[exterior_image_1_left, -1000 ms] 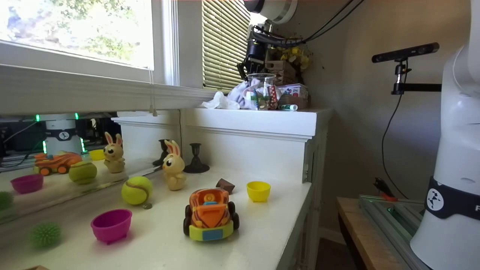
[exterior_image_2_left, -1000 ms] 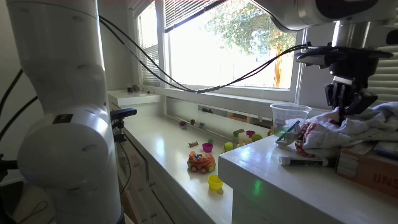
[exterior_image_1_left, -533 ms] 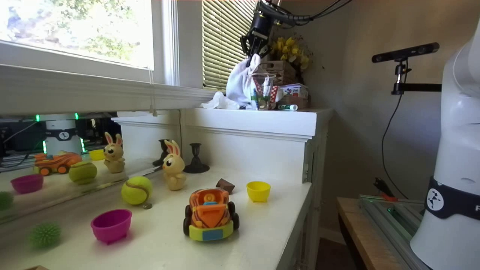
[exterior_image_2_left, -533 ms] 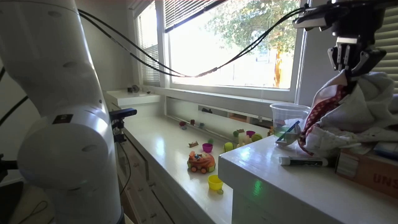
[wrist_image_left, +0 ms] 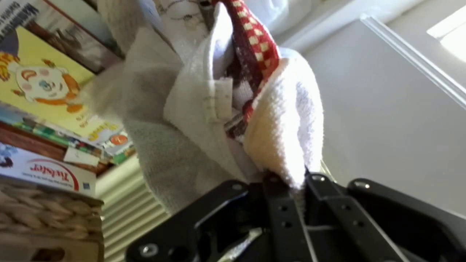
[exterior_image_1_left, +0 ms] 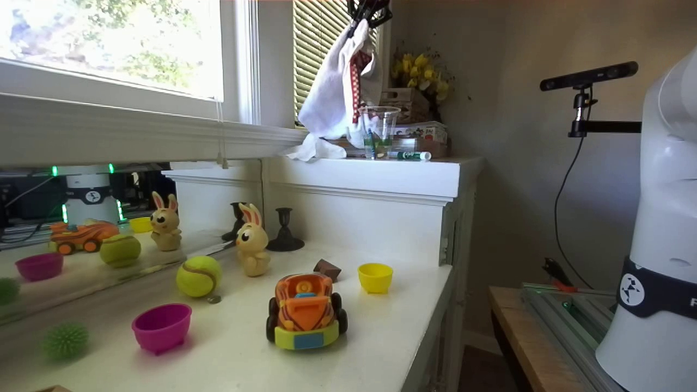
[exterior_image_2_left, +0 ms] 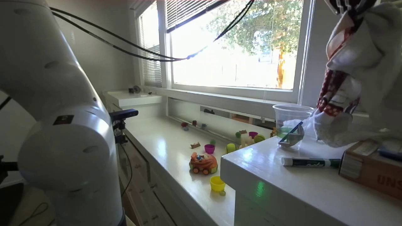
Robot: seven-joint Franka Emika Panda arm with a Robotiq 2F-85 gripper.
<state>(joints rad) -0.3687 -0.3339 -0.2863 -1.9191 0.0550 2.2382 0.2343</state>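
Gripper (wrist_image_left: 291,178), one — clenched, with a white towel (wrist_image_left: 196,109) pinched between its tips. We record the towel, red-checked at the trim, hanging over the raised shelf (exterior_image_2_left: 276,185); whether its lower end touches anything we cannot tell.

Wrist view only: a small sewn tag (wrist_image_left: 221,98) on the towel's hem, and a yellow book (wrist_image_left: 51,83) with a cartoon figure, at nine o'clock from the towel.

An exterior view alone gives us yellow flowers (exterior_image_1_left: 422,73), at one o'clock from the clear cup (exterior_image_1_left: 381,128); in that same view a rabbit figure (exterior_image_1_left: 253,245) stands at eleven o'clock from an orange toy car (exterior_image_1_left: 306,318). Both exterior views include the cup, near the towel, and a marker (exterior_image_2_left: 309,162).

Writing: "Twister", inverted, on a box (wrist_image_left: 51,169) at eight o'clock from the towel in the wrist view; "UNS", cut off by the frame edge in an exterior view, on a cardboard box (exterior_image_2_left: 370,175) at four o'clock from the cup. The marker's script — too blurred for us to read.
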